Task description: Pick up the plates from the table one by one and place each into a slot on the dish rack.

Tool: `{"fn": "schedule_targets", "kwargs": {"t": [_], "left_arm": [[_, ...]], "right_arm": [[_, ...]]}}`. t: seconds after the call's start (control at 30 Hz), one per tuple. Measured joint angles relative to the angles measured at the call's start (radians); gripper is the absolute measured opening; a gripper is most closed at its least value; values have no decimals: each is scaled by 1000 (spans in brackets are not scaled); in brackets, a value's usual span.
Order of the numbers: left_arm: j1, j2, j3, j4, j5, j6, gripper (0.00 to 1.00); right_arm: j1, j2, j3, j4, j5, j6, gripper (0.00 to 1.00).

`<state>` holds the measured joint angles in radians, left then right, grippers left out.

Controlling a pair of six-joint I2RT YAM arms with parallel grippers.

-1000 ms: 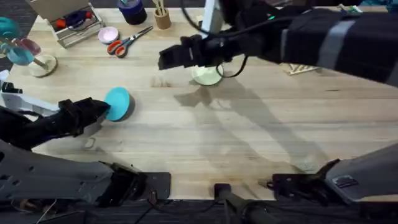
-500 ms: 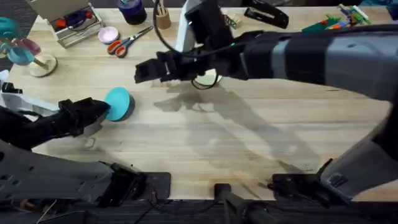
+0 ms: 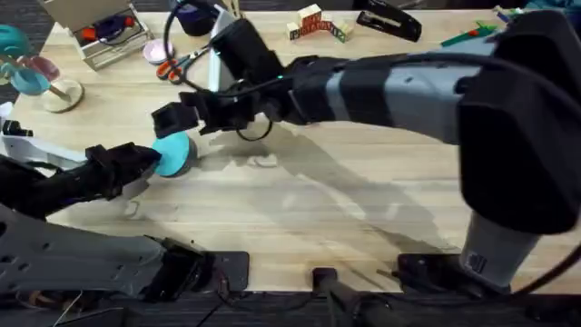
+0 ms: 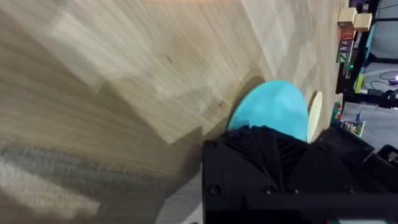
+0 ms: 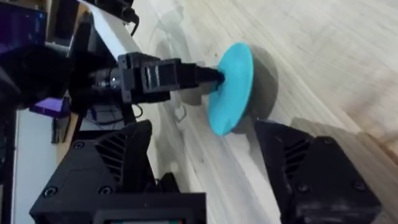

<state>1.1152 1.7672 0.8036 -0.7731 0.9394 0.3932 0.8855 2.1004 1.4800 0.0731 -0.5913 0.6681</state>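
A teal plate (image 3: 173,149) stands tilted on its edge at the left of the table (image 3: 345,209), with my left gripper (image 3: 154,162) shut on its rim. The right wrist view has the same plate (image 5: 233,87) pinched by the left arm's black fingers (image 5: 208,76). My right gripper (image 3: 169,118) has reached across and hovers just beyond the plate, its jaws wide open and empty (image 5: 214,180). In the left wrist view a cream plate edge (image 4: 315,117) lies past the teal plate (image 4: 273,106). The dish rack is hidden behind the right arm.
At the table's far left edge are a tray of supplies (image 3: 104,36), a pink dish (image 3: 158,50) and orange-handled scissors (image 3: 180,65). Toy blocks (image 3: 318,23) and a black stapler (image 3: 390,23) lie at the back. The right arm spans the middle.
The right arm has swept left from over the cream plate to just beyond the teal plate. The left gripper and its plate have stayed put.
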Motion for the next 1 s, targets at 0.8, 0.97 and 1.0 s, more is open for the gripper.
{"fn": "schedule_targets", "kwargs": {"t": [0.8,0.97,1.0], "left_arm": [[0,0,0,3,0,-8,39],[0,0,0,3,0,-9,40],[0,0,0,4,0,-11,39]], "right_arm": [[93,145,134,-44,170,66,904],[106,145,135,-28,171,81,732],[107,145,135,-28,173,82,700]]}}
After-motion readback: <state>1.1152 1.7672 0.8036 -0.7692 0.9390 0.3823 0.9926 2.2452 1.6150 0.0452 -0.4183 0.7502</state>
